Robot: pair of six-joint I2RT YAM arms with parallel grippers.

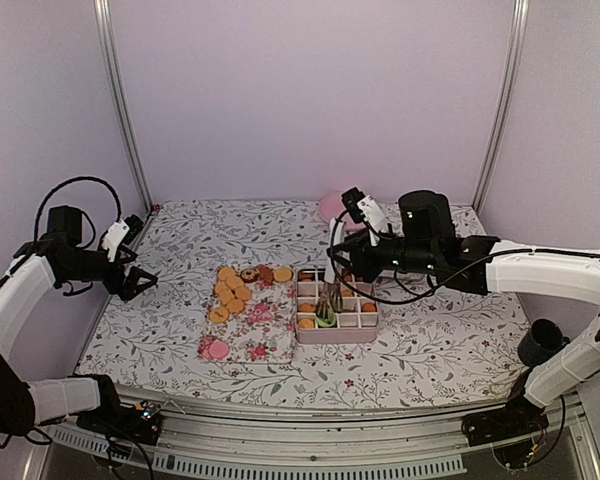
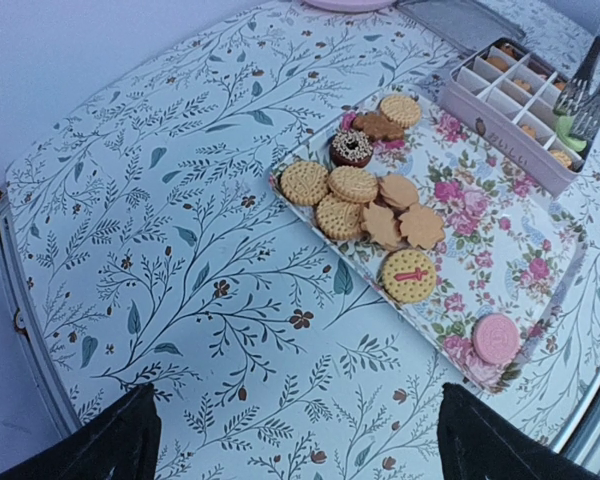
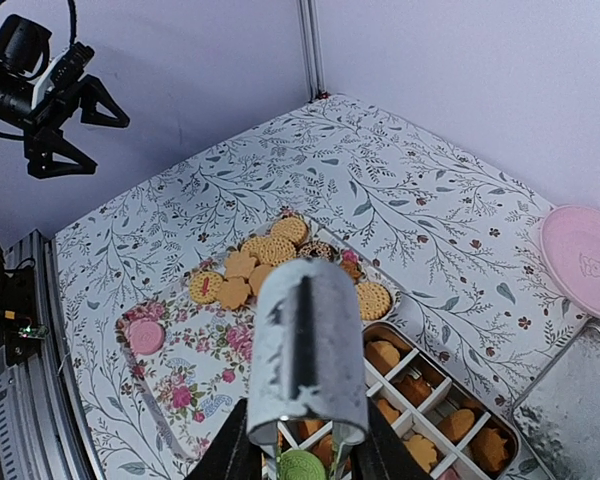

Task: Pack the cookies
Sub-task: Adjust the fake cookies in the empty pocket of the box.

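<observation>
green cookie (image 3: 302, 466) hangs in the tongs (image 3: 308, 350) my right gripper (image 3: 302, 440) pinches; i should ease it gently into the box (image 1: 338, 337).

On the tray (image 1: 265, 322), most cookies (image 1: 230, 295) cluster at its far end; one lies by its near left corner. Just beside the tray's right edge sits a box (image 1: 337, 337) with more cookies in its cells and tongs (image 2: 580, 85) reaching in. A plate (image 1: 332, 207) lies behind and right of the tray, a cup (image 1: 540, 343) far to its right.

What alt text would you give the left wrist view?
Assorted cookies lie on a floral tray; a partitioned pink box sits beyond it, where metal tongs hold a green cookie. The open left gripper frames the bottom edge.
</observation>
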